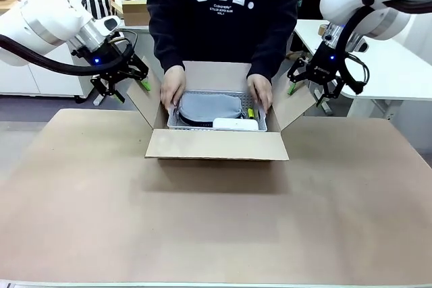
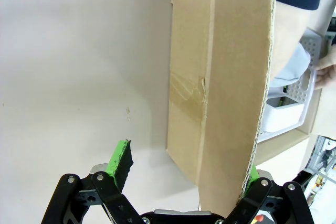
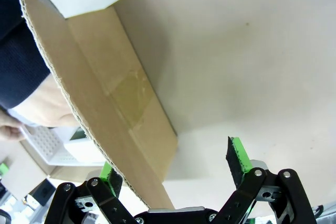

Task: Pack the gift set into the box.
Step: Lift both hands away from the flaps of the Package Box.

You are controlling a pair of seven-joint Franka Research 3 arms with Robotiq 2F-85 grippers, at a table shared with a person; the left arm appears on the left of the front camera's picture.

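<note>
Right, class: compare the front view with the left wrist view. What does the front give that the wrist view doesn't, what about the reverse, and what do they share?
The front view adds the right gripper, open beside the box, and the person's hands at either end of the gift set. The left wrist view adds a tape patch on the box's outer side wall, seen beyond the open left gripper and its green pads. Shared: box, gift set, left gripper, brown table.
</note>
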